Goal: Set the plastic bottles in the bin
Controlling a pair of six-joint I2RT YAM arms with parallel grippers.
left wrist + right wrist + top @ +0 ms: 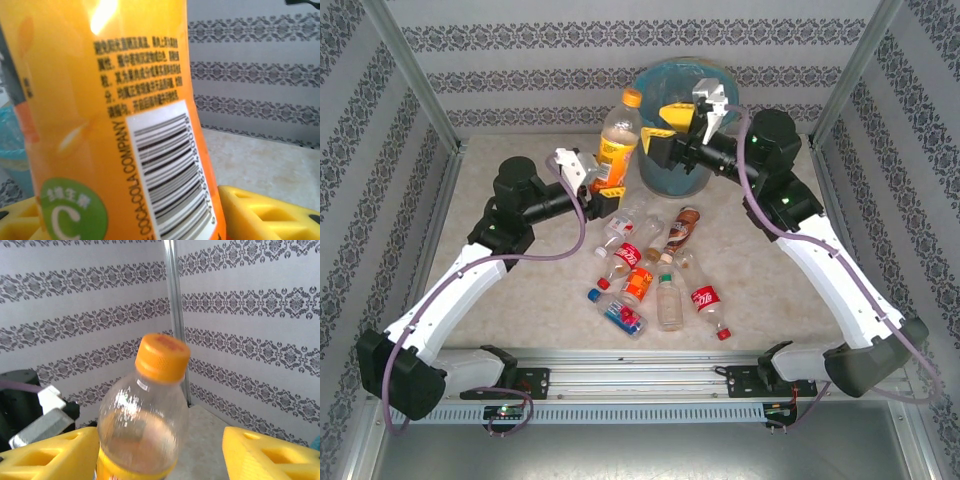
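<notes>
My left gripper (610, 192) is shut on the lower body of a tall orange-labelled bottle (617, 148) with an orange cap, held upright above the table. Its barcode side (165, 170) sits between my yellow fingers (270, 215). My right gripper (665, 123) stands open just short of the same bottle's clear neck (142, 425). The left finger (50, 455) is close to it and the right finger (270, 455) is well clear. The bin (705, 75), teal-blue with a clear liner, stands just behind both grippers. Several other plastic bottles (650, 270) lie in a pile at mid-table.
The pile holds red-labelled (708, 300), brown (682, 228), blue (620, 315) and clear (669, 305) bottles lying on their sides. Patterned walls and metal frame posts (415, 75) close in the table on three sides. A rail (640, 375) runs along the near edge.
</notes>
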